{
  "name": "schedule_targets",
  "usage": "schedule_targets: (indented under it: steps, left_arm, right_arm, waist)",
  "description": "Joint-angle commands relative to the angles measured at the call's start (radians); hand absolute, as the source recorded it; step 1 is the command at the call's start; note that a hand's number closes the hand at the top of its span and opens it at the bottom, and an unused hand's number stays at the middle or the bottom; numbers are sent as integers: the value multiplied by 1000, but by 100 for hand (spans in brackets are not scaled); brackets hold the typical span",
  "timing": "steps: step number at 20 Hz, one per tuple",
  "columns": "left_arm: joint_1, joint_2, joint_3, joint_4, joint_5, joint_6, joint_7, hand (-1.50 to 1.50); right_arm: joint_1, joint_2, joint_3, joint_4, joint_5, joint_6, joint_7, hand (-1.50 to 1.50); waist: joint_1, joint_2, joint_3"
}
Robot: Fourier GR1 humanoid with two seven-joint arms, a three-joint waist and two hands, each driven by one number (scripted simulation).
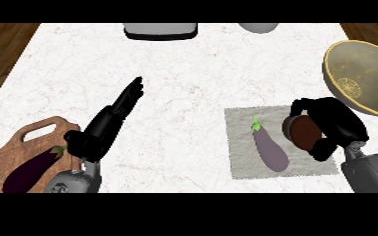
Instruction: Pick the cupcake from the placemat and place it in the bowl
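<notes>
On the grey square placemat [244, 167], the right hand [334, 125] curls around the brown cupcake [301, 131], beside a pale purple eggplant [269, 147]. The yellowish round bowl [354, 72] sits just beyond the placemat. The left hand [111, 120] rests open, fingers straight.

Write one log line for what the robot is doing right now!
right hand: curled round cupcake over placemat | left hand: open, idle | bowl: no cupcake yet | eggplant: on placemat
</notes>
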Motion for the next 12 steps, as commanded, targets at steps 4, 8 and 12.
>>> schedule_targets:
  steps: [4,8,12]
  left_arm:
    - [27,22,22,-12,18,-24,-9,0]
    - [-46,-1,29,18,3,10,37,0]
    - [21,10,19,4,8,-23,-14,0]
  right_arm:
    - [36,21,-137,-188,-56,-167,-21,150]
    - [39,35,-269,-349,-240,-108,-2,150]
    - [14,23,-419,-293,-374,-83,-25,150]
  waist:
    - [-4,-2,0]
    - [-25,-4,0]
    - [-2,1,0]
